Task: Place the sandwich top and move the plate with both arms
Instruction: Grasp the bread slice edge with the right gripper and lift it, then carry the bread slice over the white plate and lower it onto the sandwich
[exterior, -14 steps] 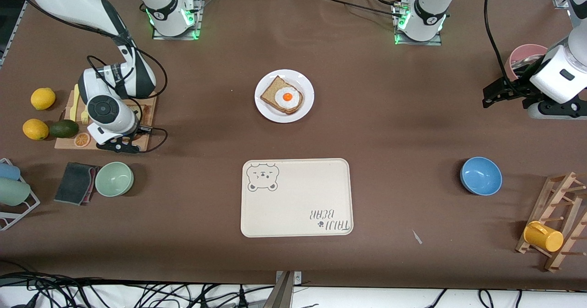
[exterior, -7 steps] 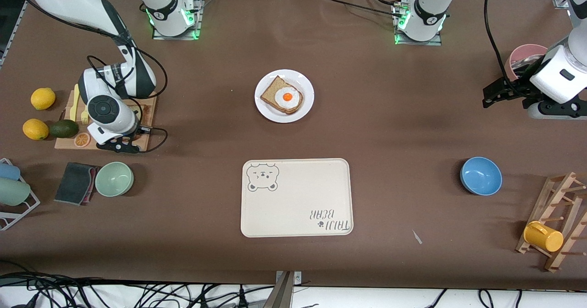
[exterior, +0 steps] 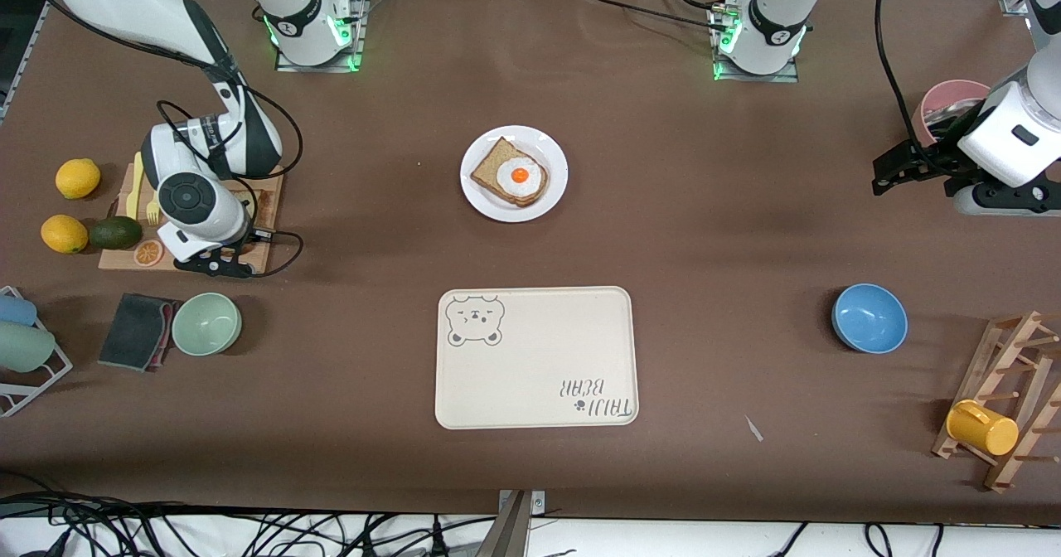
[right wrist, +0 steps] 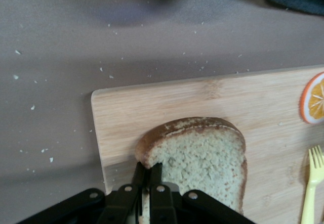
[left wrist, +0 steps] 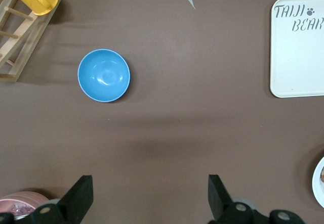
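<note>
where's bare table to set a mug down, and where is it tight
Free: the brown stretch between the plate and the blue bowl, and the strip between plate and tray. Crowded: the right arm's end, where cutting board, lemons, avocado, green bowl and cloth cluster.

plate (exterior: 554, 202): mid-table for me, holding the egg slice (exterior: 514, 179)
tray (exterior: 530, 375): nearer the front camera than the plate
sandwich top (right wrist: 202, 158): on the cutting board (right wrist: 167, 102), right arm's end
right gripper (right wrist: 147, 176): down at that slice's edge
left gripper (left wrist: 147, 196): over bare table, left arm's end
bowl (exterior: 869, 317): near the rack (exterior: 1007, 399)
</note>
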